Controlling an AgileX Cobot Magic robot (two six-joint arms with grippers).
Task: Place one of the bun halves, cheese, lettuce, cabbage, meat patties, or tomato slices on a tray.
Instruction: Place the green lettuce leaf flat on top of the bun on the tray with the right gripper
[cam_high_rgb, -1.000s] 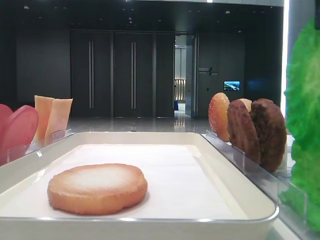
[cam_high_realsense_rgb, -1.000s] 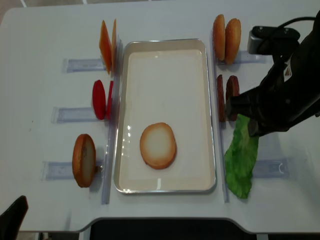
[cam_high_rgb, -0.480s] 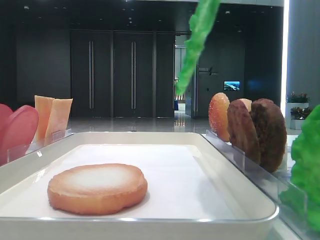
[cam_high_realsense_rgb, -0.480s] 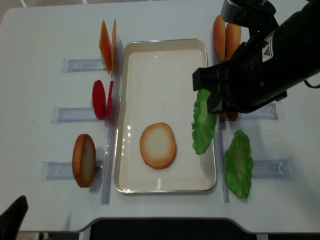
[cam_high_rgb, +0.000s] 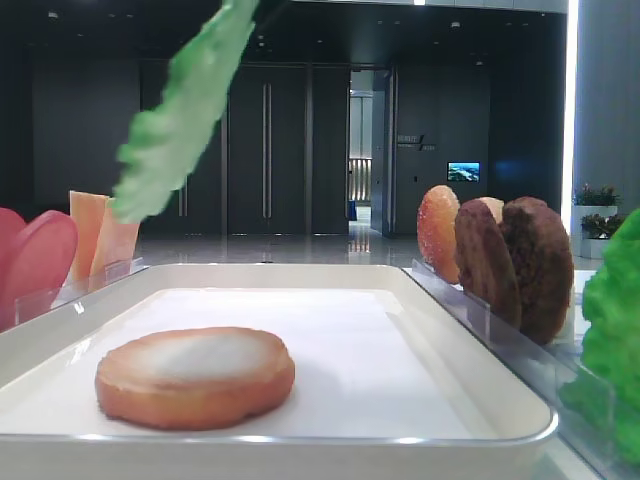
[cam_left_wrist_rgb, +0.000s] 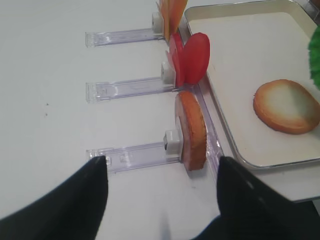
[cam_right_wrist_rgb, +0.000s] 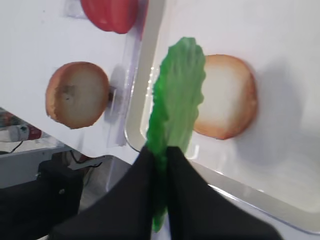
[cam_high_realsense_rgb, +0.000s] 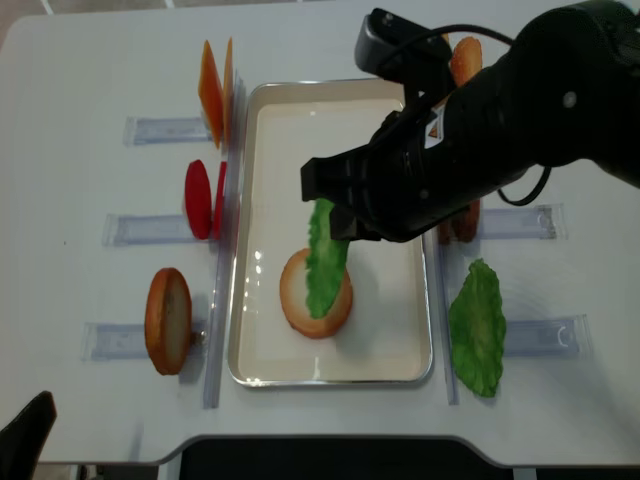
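White tabletop, tray in the middle: you already have one bun half lying flat on it, and your right gripper, pinched shut on the lettuce, dangles it above that bun, release still to come.

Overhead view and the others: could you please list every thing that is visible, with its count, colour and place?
white rectangular tray: one, middle of table
golden-brown bun half on tray: one, near end
held green ruffled lettuce leaf: one, hanging over that bun
second lettuce leaf: one, green, right of tray
standing bun half: one, left holder
red tomato slices: two, left
pale-orange cheese slices: two, far left
dark brown meat patties: two, right
bun halves: far right, partly hidden
right gripper: black, shut on lettuce
left gripper: black, open
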